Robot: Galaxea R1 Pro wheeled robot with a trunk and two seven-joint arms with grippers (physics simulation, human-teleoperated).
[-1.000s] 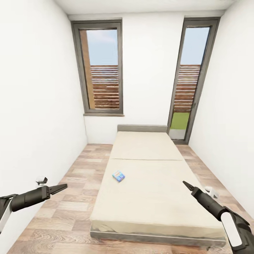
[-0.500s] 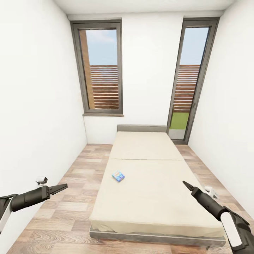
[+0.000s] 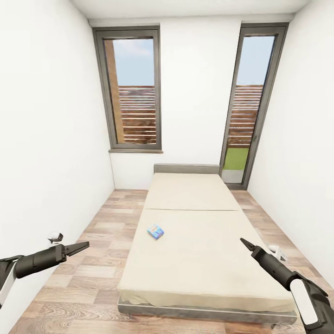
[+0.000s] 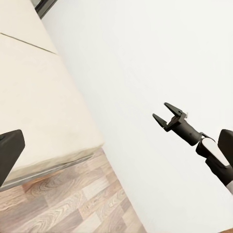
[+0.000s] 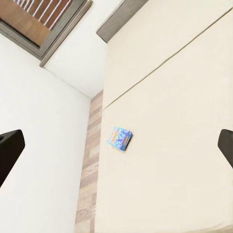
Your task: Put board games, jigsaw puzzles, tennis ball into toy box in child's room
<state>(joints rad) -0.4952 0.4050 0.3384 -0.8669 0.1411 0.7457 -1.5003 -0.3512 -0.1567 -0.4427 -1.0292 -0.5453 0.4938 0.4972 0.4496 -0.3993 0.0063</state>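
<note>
Care is needed: the small blue board game lies flat on the bed, far off. Both the left claw and right claw are held open, so the robot must be rolled closer first.

You can't read the print on the small blue board game, it's too tiny. The bed loses one corner past the right wrist view's edge, and the right forearm runs off the head view's bottom, the left one off its left edge.
</note>
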